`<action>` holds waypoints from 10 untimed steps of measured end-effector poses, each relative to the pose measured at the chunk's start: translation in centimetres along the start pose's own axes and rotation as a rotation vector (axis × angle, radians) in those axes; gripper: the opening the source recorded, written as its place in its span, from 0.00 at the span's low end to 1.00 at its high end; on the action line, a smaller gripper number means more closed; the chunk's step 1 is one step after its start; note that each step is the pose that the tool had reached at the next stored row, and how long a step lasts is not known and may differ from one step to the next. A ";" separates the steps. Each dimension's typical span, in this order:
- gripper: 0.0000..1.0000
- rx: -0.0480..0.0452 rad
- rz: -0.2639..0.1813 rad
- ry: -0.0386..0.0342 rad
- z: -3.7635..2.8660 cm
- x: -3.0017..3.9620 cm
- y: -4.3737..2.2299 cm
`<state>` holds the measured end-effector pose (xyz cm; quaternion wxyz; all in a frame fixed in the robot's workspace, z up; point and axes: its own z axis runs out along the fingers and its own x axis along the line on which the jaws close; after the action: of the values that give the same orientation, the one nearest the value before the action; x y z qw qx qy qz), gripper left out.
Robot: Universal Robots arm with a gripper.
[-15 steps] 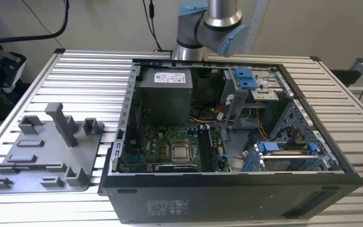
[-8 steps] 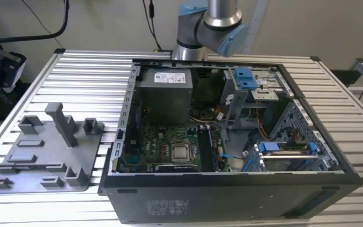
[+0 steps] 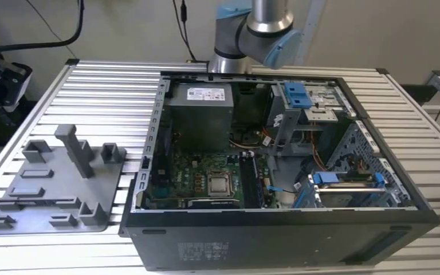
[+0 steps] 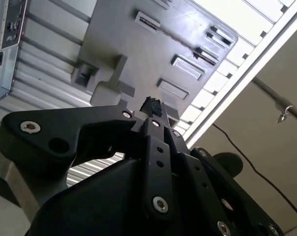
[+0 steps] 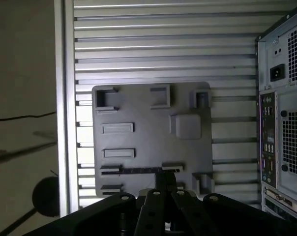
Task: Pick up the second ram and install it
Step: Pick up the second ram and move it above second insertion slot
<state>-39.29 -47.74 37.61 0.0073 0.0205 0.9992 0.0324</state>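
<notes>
- Exterior view: open computer case (image 3: pixel 281 243) sits centre-right on the slatted table (image 3: pixel 105 86). The grey tray (image 3: pixel 109 183) is on the exterior view's left, and the arm (image 3: pixel 254 23) is at top centre behind the case.
- First wrist view: I read the second ram (image 5: pixel 138 170) as a thin dark strip standing on edge in a tray (image 5: pixel 148 140) slot. The gripper (image 5: pixel 165 183) overlaps one end of it — contact I cannot tell.
- Second wrist view: gripper (image 4: pixel 151 105) seen from the side — jaws drawn together, nothing between them, tray (image 4: pixel 138 54) beyond.
- Both wrist views catch the case's rear panel (image 5: pixel 281 123) (image 4: pixel 3 44) beside the tray.
</notes>
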 end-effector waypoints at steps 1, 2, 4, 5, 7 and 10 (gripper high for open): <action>0.11 0.0000 -0.004 0.0003 0.00 0.00 0.00; 0.11 0.0000 -0.009 0.0007 0.00 0.00 0.00; 0.11 -0.0002 -0.018 0.0012 0.00 0.00 0.00; 0.11 -0.0003 -0.022 0.0014 0.00 0.00 0.00; 0.11 -0.0004 -0.032 0.0021 0.00 0.00 0.00; 0.11 -0.0006 -0.048 0.0032 0.00 0.00 0.00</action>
<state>-39.29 -47.74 37.61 0.0065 -0.0036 0.9994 0.0326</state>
